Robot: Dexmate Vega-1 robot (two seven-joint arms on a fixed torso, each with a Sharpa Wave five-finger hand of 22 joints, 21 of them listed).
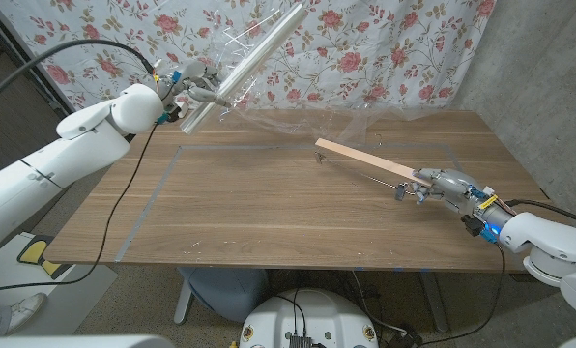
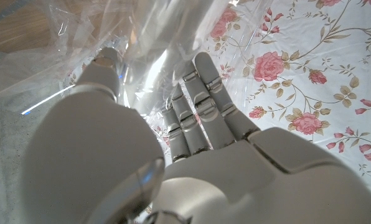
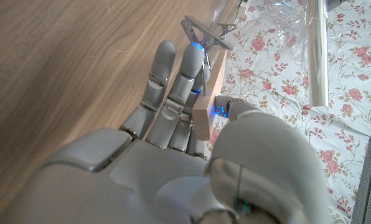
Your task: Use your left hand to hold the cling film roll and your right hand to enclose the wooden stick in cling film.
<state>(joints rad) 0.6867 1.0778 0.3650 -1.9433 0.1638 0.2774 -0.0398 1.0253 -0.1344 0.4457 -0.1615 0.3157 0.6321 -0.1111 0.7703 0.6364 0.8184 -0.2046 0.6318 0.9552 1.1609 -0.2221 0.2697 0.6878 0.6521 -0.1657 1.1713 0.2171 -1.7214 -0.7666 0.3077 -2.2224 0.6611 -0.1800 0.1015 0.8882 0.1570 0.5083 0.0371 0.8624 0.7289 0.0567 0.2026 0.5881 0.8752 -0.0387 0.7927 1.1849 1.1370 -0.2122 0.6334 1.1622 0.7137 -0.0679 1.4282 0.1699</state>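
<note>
My left hand holds the cling film roll up over the table's far left, the tube slanting up toward the curtain. In the left wrist view the fingers wrap the shiny roll. A loose sheet of clear film hangs from the roll down to the far middle of the table. The wooden stick is held slanting above the table at the right, a small metal clip at its far end. My right hand grips the stick's near end. The stick runs between thumb and fingers.
A floral curtain hangs close behind the table. Grey tape lines mark a rectangle on the wooden tabletop. A grey wall stands at the right. A black cable droops from my left arm across the table's left edge.
</note>
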